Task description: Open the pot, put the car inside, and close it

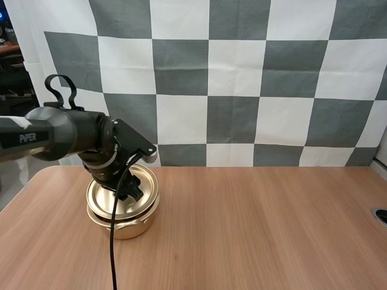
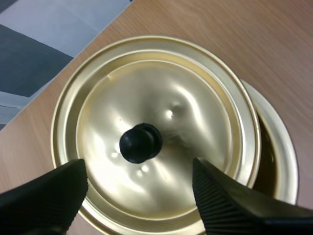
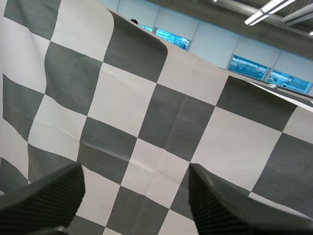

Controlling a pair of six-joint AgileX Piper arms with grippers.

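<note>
High view looks forward and down over the table (image 1: 254,229) from above and behind; left wrist view looks steeply down, close above the lid (image 2: 195,112) and pot (image 2: 281,156), which both views share; right wrist view faces upward, off the table.

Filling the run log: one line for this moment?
left tool open over lid knob | lid askew on pot, gap at one side | right tool open, holding nothing

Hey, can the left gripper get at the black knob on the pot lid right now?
Probably yes. The left gripper is open over the lid, one finger on each side of the black knob, and nothing lies between them.
</note>
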